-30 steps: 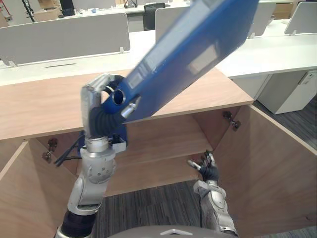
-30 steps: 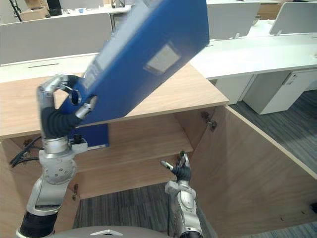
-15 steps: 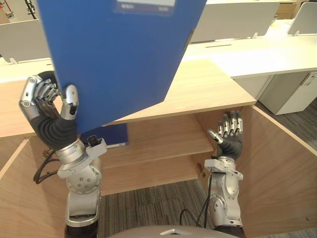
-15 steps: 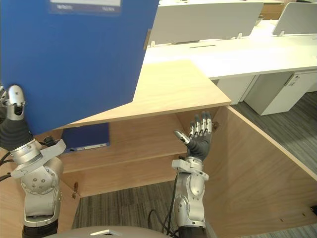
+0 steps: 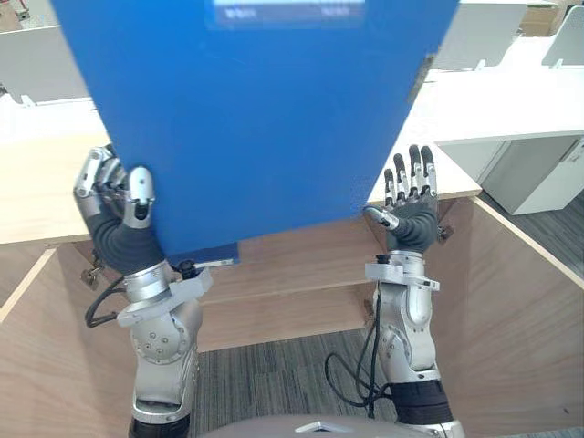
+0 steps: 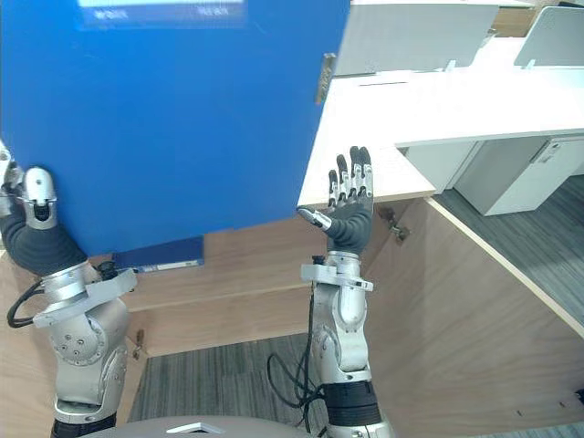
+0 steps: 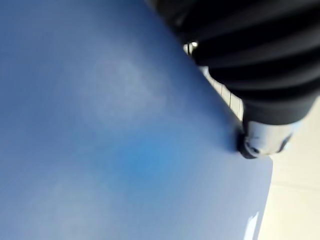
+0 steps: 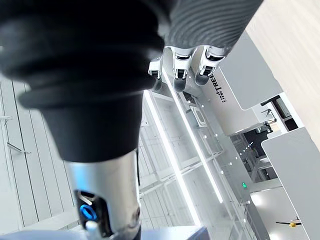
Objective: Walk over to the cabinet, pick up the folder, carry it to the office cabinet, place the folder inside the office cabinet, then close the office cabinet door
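While the left hand [image 5: 117, 196] pinches the blue folder [image 5: 255, 119] by one lower corner above the front edge of the office cabinet [image 5: 36, 196], the right hand [image 5: 411, 196] stands straight-fingered and empty beside it; so slight a grip could let the folder swing loose.

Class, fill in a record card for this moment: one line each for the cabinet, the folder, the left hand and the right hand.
cabinet: wooden, both doors swung open
folder: blue, held up high over the cabinet, not yet inside
left hand: curled round the folder's lower corner, thumb on its face
right hand: open, fingers straight and pointing up, beside the folder's other lower corner; contact unclear
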Controlling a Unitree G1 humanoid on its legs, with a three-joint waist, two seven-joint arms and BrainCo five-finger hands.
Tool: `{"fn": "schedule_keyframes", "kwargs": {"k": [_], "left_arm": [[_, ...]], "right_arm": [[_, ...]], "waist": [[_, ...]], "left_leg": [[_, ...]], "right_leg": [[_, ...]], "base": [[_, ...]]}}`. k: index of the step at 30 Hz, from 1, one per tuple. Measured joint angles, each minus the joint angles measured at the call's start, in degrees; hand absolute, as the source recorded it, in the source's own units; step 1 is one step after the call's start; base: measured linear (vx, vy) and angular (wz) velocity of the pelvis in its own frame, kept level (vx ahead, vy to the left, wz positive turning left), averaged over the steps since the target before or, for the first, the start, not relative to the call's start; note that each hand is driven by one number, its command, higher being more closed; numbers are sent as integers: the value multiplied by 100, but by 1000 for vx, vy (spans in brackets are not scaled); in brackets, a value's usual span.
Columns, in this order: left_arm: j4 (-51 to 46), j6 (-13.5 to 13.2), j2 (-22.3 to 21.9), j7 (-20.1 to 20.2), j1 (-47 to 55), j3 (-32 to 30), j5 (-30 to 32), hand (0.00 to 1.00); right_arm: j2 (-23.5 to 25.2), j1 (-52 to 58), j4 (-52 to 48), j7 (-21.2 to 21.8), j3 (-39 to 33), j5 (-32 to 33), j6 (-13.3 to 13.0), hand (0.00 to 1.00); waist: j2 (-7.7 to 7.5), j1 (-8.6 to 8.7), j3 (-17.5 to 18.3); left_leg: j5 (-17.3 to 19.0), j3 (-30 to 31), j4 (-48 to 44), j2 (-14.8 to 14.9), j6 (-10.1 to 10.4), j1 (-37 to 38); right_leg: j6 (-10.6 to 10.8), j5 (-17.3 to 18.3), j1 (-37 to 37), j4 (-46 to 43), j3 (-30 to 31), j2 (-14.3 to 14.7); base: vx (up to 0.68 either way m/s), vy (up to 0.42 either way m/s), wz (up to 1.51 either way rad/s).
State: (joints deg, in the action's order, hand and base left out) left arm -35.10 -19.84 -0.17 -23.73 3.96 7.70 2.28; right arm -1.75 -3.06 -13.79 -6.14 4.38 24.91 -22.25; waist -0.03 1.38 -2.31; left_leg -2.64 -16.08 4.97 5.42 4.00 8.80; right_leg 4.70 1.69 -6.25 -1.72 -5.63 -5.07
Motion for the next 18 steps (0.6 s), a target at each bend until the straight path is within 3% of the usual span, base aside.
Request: {"fn": "schedule_keyframes", "kwargs": {"k": [18], "left_arm": [[775, 70, 249, 601, 13, 435, 153, 100]], "right_arm": [[-320, -267, 24, 377, 218, -8, 182, 0]], "waist": [[-43, -30, -28]], "left_leg": [[-45, 43, 1, -1, -2, -77]], "right_leg": [[1, -11, 48, 2, -43, -1]], "base": [[-1, 0, 1]]}}
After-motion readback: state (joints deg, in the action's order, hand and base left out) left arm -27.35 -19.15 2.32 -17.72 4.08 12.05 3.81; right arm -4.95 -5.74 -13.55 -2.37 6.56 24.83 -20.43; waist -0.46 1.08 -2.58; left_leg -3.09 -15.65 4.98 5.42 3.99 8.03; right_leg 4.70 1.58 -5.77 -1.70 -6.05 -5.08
